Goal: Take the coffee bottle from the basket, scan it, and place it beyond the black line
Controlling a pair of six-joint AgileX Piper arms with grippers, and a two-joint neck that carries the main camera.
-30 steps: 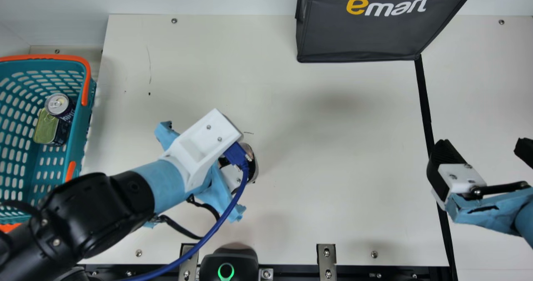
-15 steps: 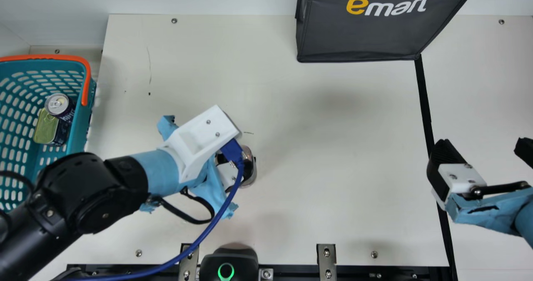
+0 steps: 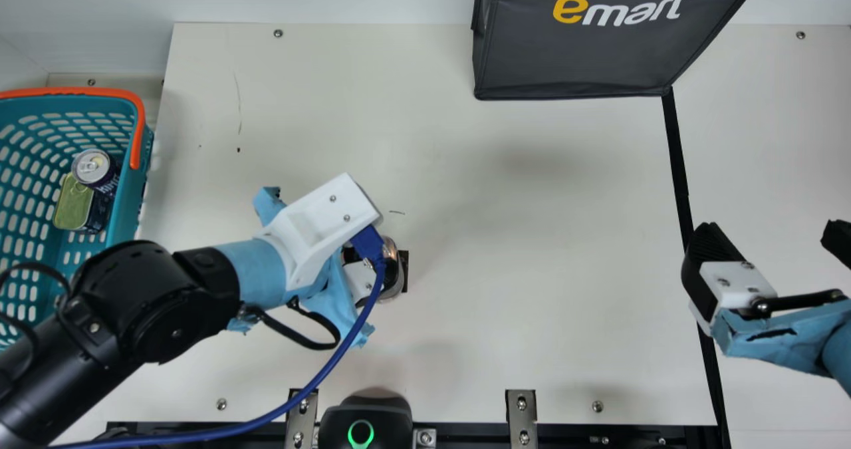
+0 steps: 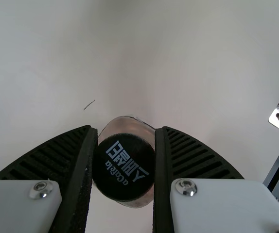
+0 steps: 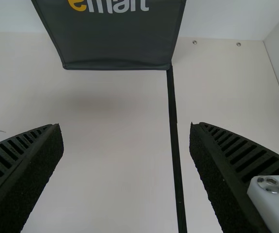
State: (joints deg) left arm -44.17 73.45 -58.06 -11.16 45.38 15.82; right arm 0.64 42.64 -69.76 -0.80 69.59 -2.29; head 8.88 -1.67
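Coffee bottle [image 4: 126,127] points lengthwise (cap [image 4: 124,167] foremost) toward the left wrist camera.

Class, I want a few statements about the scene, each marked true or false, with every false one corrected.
1. The left gripper grips the bottle. True.
2. The basket holds a round can and a flat tin. True.
3. The bottle is in the basket. False: it is outside it.
4. The right gripper is shut. False: it is open.
5. The bottle is beyond the black line. False: it is on the basket's side.
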